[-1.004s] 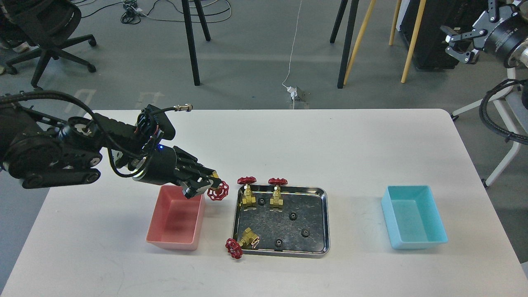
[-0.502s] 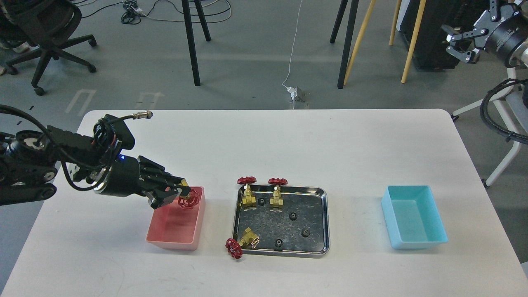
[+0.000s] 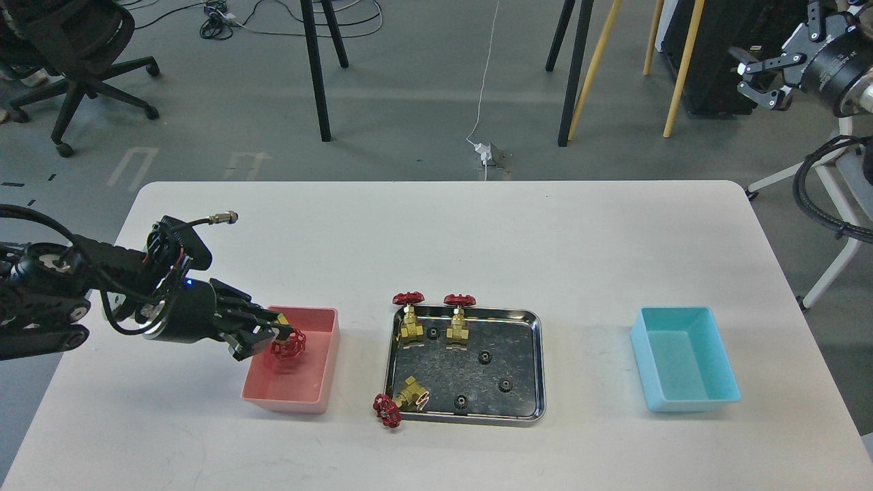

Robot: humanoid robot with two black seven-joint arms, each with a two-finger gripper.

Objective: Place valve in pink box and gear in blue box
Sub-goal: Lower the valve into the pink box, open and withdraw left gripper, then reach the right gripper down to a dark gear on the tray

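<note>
Left tool (image 3: 269, 336) pinching a valve (image 3: 287, 345) by its brass body, red handwheel facing right, held over the open pink box (image 3: 320, 402) near its left wall; contact with the box floor cannot be told. Pink box on the white desk (image 3: 477, 232), left of a steel tray (image 3: 539, 361). In the tray: two valves upright along the far edge (image 3: 410, 320) (image 3: 457, 320), a third (image 3: 402, 399) lying tilted at the near left corner with its handwheel hanging over the rim, plus four gears (image 3: 484, 356) loose on the floor. Blue box (image 3: 685, 358) right of the tray, well apart, nothing showing inside. Right tool (image 3: 758, 75) raised at far right, off the desk, fingers spread.
</note>
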